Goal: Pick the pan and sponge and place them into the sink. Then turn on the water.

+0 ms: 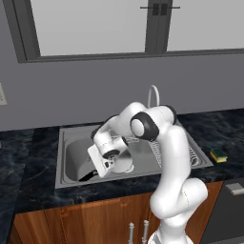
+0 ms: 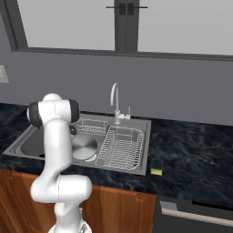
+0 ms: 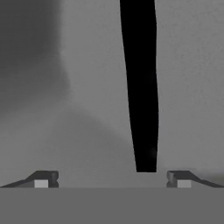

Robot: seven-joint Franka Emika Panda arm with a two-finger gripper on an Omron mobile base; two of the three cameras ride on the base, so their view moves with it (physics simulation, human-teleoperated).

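Note:
The pan (image 1: 126, 163) lies in the sink (image 1: 71, 147), its silver-grey round body beside the dish rack. Its long black handle (image 3: 141, 87) runs up the hand view from between my fingertips. My gripper (image 3: 111, 179) is open just above the handle's end, and the fingertips (image 3: 41, 179) stand wide apart without touching it. In the left base view my hand (image 1: 106, 158) hangs low over the basin's front, with the handle (image 1: 87, 176) poking out beneath it. The pan (image 2: 84, 147) also shows behind my arm in the right base view. The sponge (image 1: 219, 154), yellow with a green top, rests on the dark counter right of the sink (image 2: 146, 136).
A curved silver faucet (image 2: 114, 101) rises behind the sink, with no stream from it. A wire dish rack (image 2: 121, 148) fills the basin's right part, and a small wire basket (image 2: 91, 126) sits at the back. Dark marble counter (image 2: 195, 154) stretches to the right.

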